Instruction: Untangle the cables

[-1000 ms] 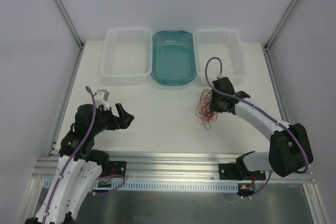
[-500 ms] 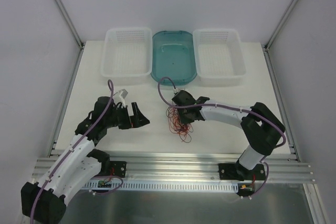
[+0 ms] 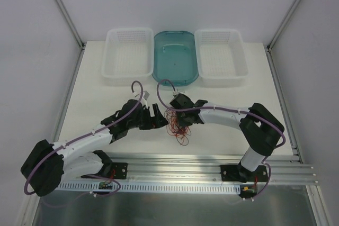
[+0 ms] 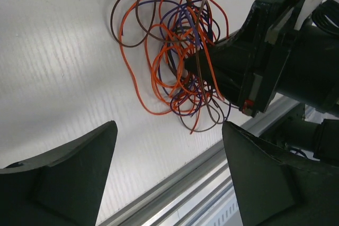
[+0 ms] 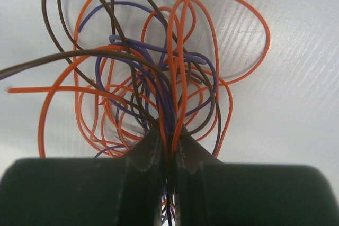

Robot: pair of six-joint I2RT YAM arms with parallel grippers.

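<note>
The cables (image 3: pixel 178 126) are a loose tangle of thin orange, brown and purple wires at the table's front middle. My right gripper (image 3: pixel 178 115) is shut on them; in the right wrist view several strands run pinched between its fingertips (image 5: pixel 168 130) and the loops (image 5: pixel 153 72) fan out over the white table. My left gripper (image 3: pixel 159 116) stands open just left of the bundle, apart from it. In the left wrist view its gripper (image 4: pixel 168 130) is open and holds nothing, with the cables (image 4: pixel 159 72) ahead and the right gripper (image 4: pixel 254 62) holding them from the right.
At the back stand a white basket (image 3: pixel 108 51), a teal tray (image 3: pixel 157 62) and a second white basket (image 3: pixel 242 51). An aluminium rail (image 3: pixel 175 158) runs along the near table edge, close below the cables. Grey walls enclose both sides.
My right gripper has carried the cables from the right side to the front middle. My left arm has swung right and now sits close beside the bundle.
</note>
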